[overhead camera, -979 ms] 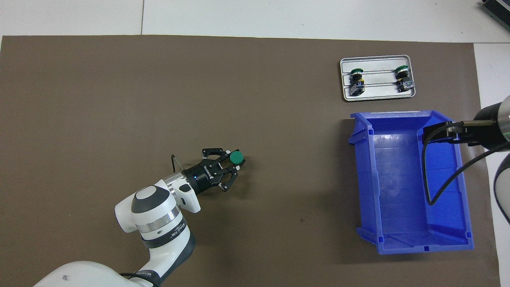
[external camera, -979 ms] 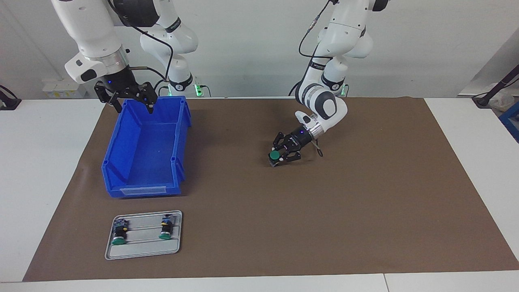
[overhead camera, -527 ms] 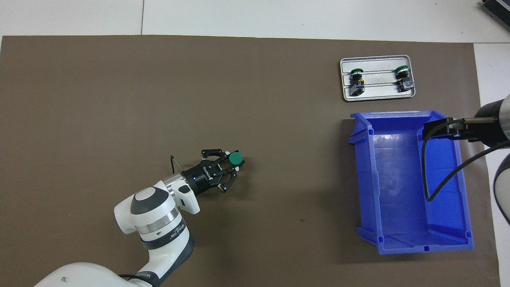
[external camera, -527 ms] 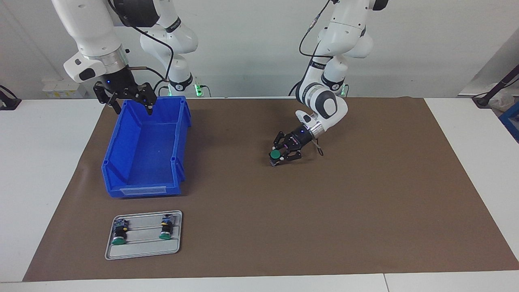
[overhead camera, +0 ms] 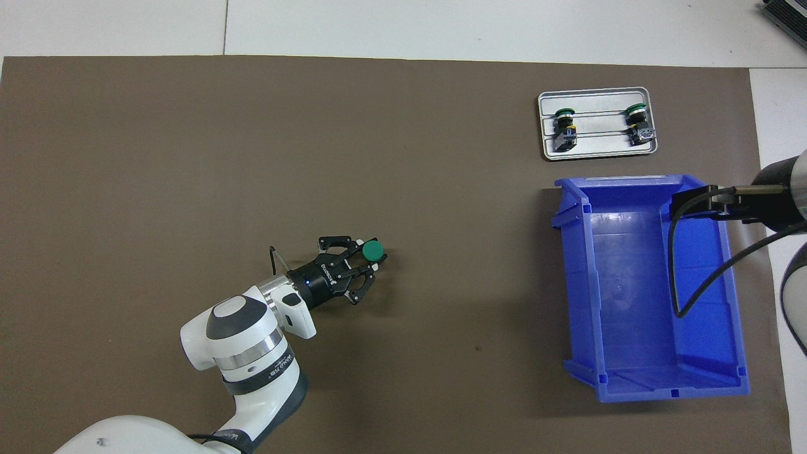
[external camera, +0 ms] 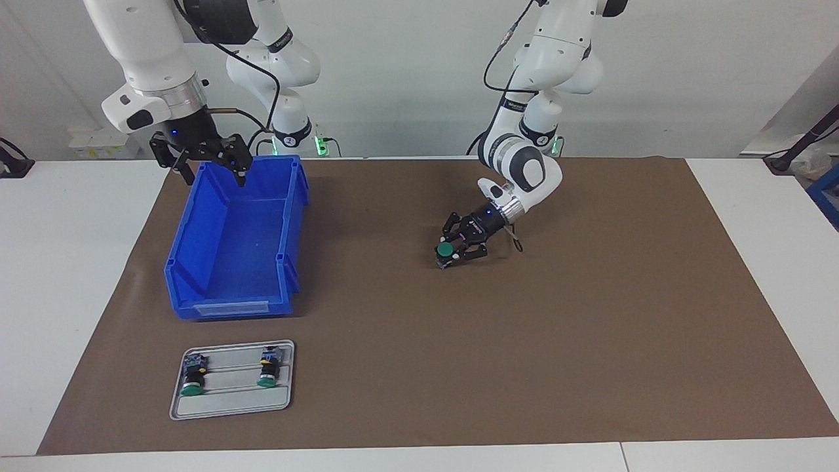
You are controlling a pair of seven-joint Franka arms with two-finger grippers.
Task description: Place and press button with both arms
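Observation:
A button point(external camera: 445, 250) with a green cap stands upright on the brown mat point(external camera: 590, 328) near the table's middle; it also shows in the overhead view point(overhead camera: 374, 251). My left gripper point(external camera: 451, 257) lies low over the mat, shut around the button's black body under the cap; it also shows in the overhead view point(overhead camera: 370, 258). My right gripper point(external camera: 217, 177) hangs open and empty above the half of the blue bin point(external camera: 229, 308) farther from the robots. In the overhead view it point(overhead camera: 679, 208) shows only partly.
A grey tray point(external camera: 229, 410) lies farther from the robots than the bin and holds two more green-capped buttons point(external camera: 192, 380) point(external camera: 267, 373) lying on their sides. Bin point(overhead camera: 630, 384) and tray point(overhead camera: 599, 154) are toward the right arm's end. White table surrounds the mat.
My right gripper has stayed about where it was above the bin. My left gripper has shifted slightly with the button; the button stays in about the same place.

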